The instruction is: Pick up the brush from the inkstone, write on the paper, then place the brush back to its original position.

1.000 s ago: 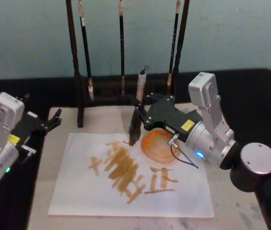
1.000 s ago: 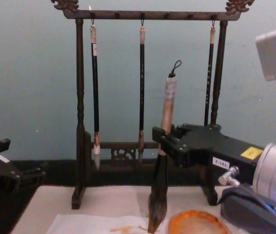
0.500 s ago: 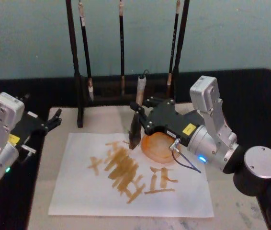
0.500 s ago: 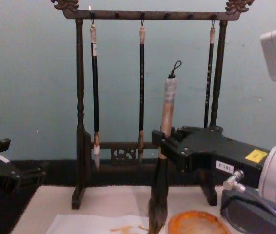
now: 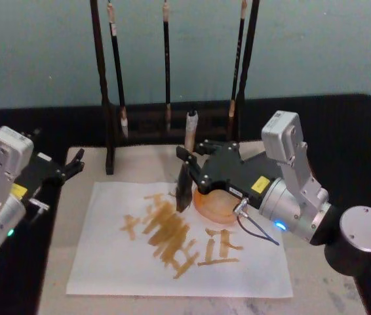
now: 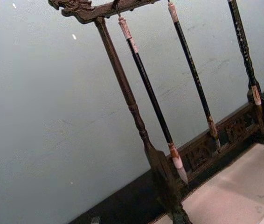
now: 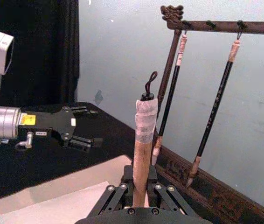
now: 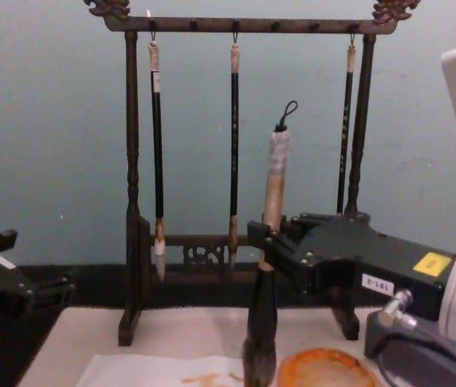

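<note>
My right gripper (image 5: pixel 187 164) is shut on the brush (image 5: pixel 189 134) at its pale handle, just above the black section. The brush stands nearly upright. Its dark bristle tip points down at the upper part of the paper (image 5: pixel 107 262), just left of the inkstone (image 5: pixel 217 202); I cannot tell whether the tip touches the sheet. The paper carries orange-yellow strokes. In the chest view the brush (image 8: pixel 272 181) rises from the right gripper (image 8: pixel 264 242) beside the inkstone (image 8: pixel 325 371). In the right wrist view the handle (image 7: pixel 143 149) sits between the jaws. My left gripper (image 5: pixel 74 163) is parked open at the table's left.
A dark wooden rack (image 5: pixel 103 98) with three thin hanging brushes stands close behind the held brush, also in the chest view (image 8: pixel 131 201) and left wrist view (image 6: pixel 132 107). The paper lies on a beige mat (image 5: pixel 139 161). Black cloth surrounds the mat.
My right gripper has shifted a little toward me, carrying the brush along at about the same height. The left arm has not moved.
</note>
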Robot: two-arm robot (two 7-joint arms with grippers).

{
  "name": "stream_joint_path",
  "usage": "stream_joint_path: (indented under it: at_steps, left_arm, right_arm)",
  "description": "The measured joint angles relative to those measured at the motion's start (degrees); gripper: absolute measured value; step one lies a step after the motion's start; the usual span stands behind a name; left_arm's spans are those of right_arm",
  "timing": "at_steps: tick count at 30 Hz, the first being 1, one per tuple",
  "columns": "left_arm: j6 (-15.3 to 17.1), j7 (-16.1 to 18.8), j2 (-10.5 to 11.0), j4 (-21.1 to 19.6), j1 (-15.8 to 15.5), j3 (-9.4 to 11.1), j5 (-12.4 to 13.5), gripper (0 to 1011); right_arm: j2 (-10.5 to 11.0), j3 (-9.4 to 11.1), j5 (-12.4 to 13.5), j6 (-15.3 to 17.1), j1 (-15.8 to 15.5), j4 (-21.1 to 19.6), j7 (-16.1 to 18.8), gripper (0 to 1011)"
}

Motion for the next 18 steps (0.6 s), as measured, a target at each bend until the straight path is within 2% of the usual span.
stream_joint_path:
  at_steps: [12,18]
  left_arm:
    - [0.0,0.0,0.0,0.0,0.0,0.0,0.0,1010]
    - [0.0,0.0,0.0,0.0,0.0,0.0,0.0,1010]
  right_arm:
    - [1.2,0.3,0.0,0.0,-1.4,-3.0,-0.3,169]
    - [1.6,1.9,0.7,-1.1,-2.3,-4.9,-1.3,169]
